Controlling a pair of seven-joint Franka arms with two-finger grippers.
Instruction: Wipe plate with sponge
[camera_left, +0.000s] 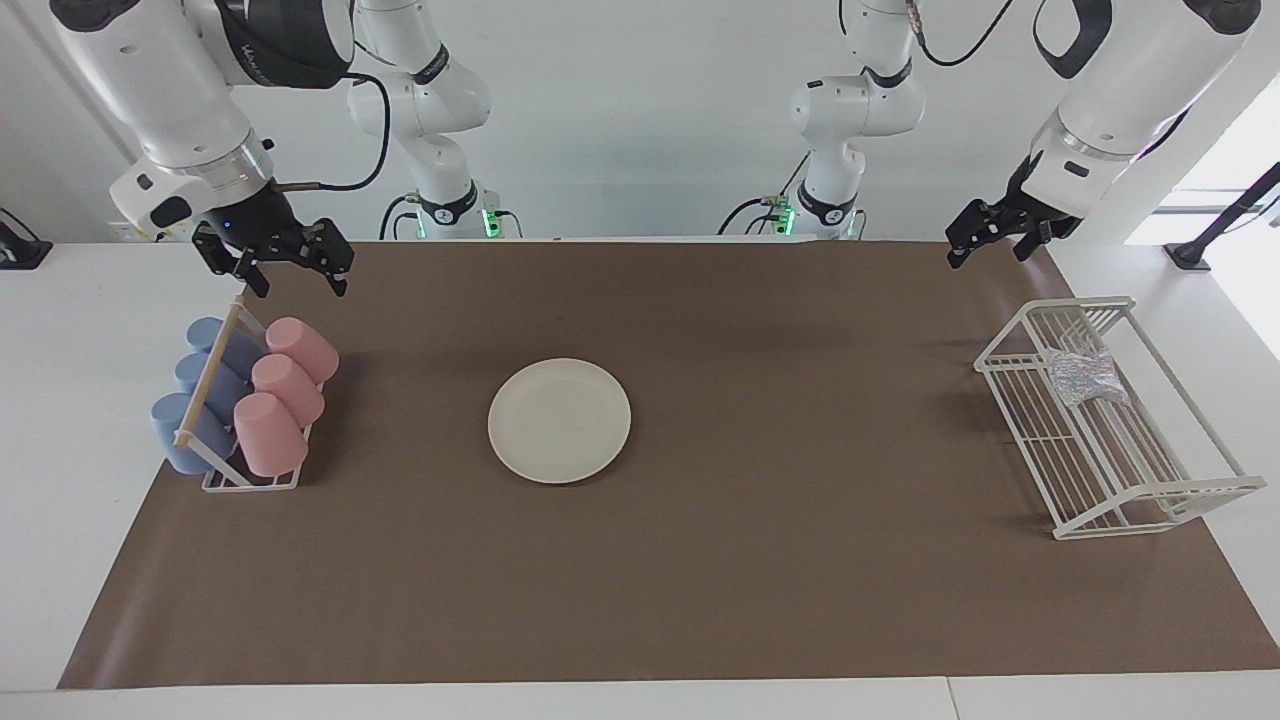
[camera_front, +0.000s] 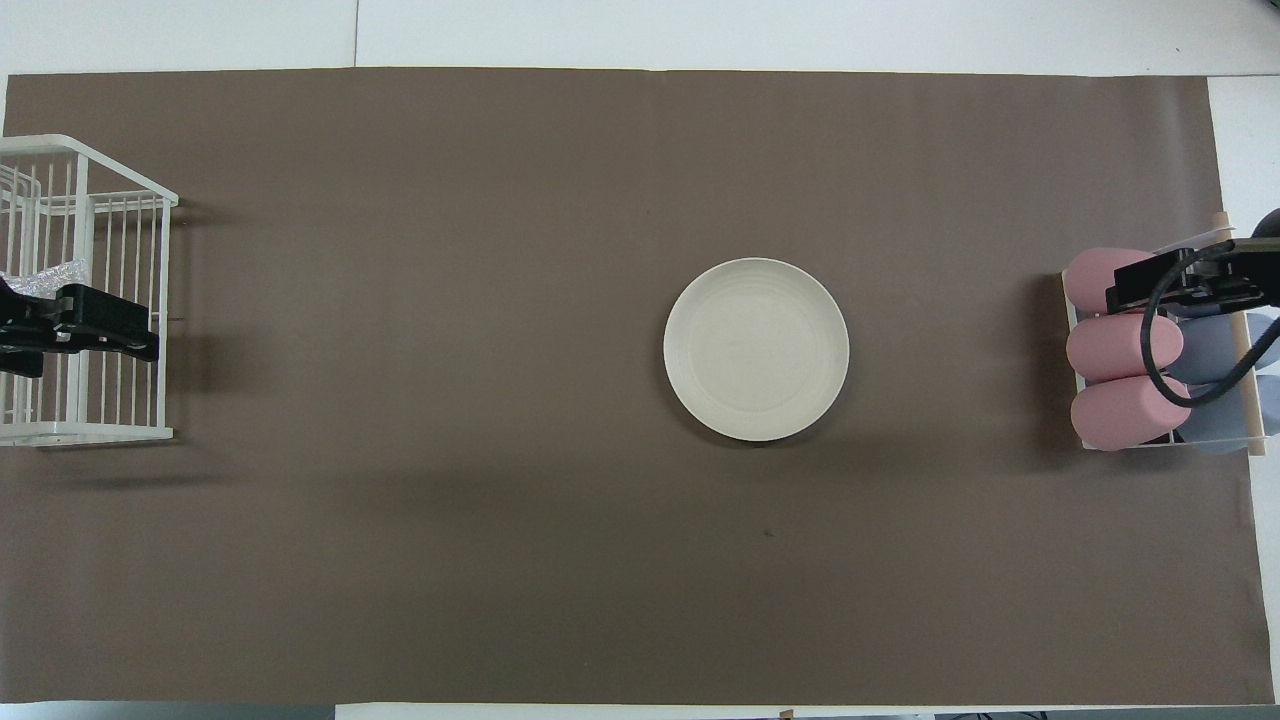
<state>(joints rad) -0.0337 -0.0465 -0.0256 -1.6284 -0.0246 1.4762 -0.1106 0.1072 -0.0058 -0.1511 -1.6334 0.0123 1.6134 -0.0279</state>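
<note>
The plate (camera_left: 559, 421) lies flat on the brown mat (camera_left: 760, 560), about midway between the two ends of the table and a little toward my right arm's end. Nothing rests on it and nothing touches it.

The sponge (camera_left: 1086, 378) sits inside the white wire basket (camera_left: 1040, 440) at my left arm's end of the table, well apart from the plate. It lies on the basket's floor in the part nearer to me.

My left gripper (camera_left: 988, 240) hangs in the air above the mat's edge near that basket, fingers spread apart and holding nothing. In the overhead view it covers part of the basket, but the facing view shows it raised and clear of the wires and of the sponge.

At my right arm's end stands a cup rack (camera_left: 250, 470) with a wooden bar (camera_left: 207, 374). Three pink cups (camera_left: 288, 394) lie in a row on the side toward the plate, and three blue cups (camera_left: 196, 400) on the side away from it. My right gripper (camera_left: 292, 272) hovers over the rack, fingers apart and empty, touching no cup.
</note>
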